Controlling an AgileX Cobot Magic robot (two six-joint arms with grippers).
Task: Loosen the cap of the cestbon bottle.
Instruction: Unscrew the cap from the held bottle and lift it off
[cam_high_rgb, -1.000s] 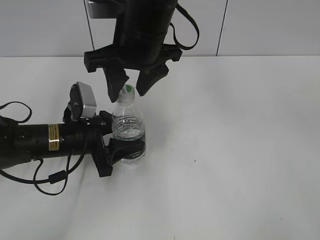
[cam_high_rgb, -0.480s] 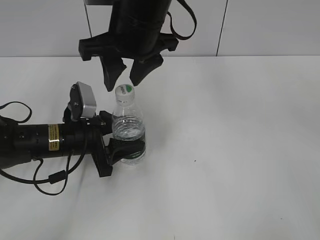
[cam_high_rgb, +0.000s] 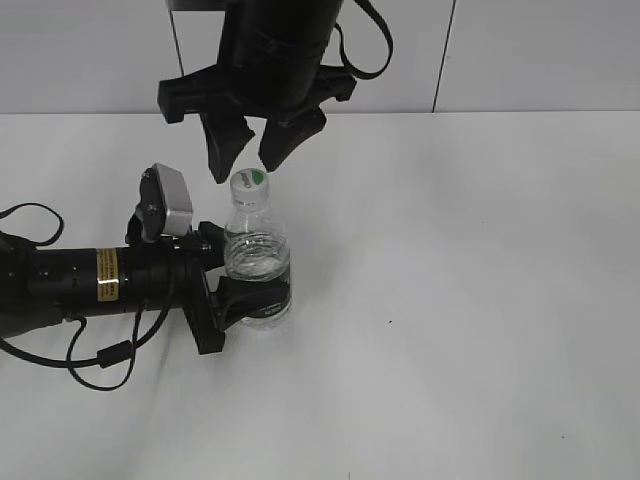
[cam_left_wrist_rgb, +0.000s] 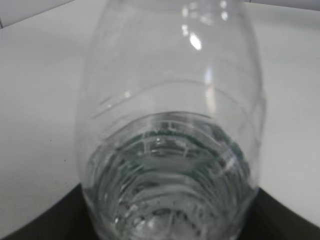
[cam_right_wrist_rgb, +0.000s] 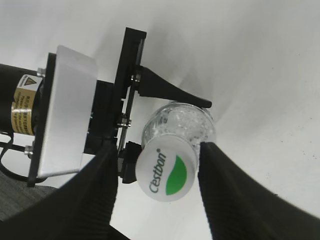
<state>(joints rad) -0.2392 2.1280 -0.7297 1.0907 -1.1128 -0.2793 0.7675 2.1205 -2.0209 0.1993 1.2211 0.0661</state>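
Over the last second the right gripper (cam_high_rgb: 243, 158) had lifted off the cap (cam_high_rgb: 251, 182) and then stopped just above it, jaws spread and empty. The cestbon bottle (cam_high_rgb: 258, 265) stood upright on the counter (cam_high_rgb: 480, 260), pinched low down by the left gripper (cam_high_rgb: 232, 296) (its jaws clamped on the label band). Probably a release between twists, or the loosening finished; can't tell which.

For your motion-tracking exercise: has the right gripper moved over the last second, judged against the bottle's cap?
Yes. The right gripper has risen: its fingertips flanked the cap a second ago, and now hang open just above it, clear of the cestbon bottle.
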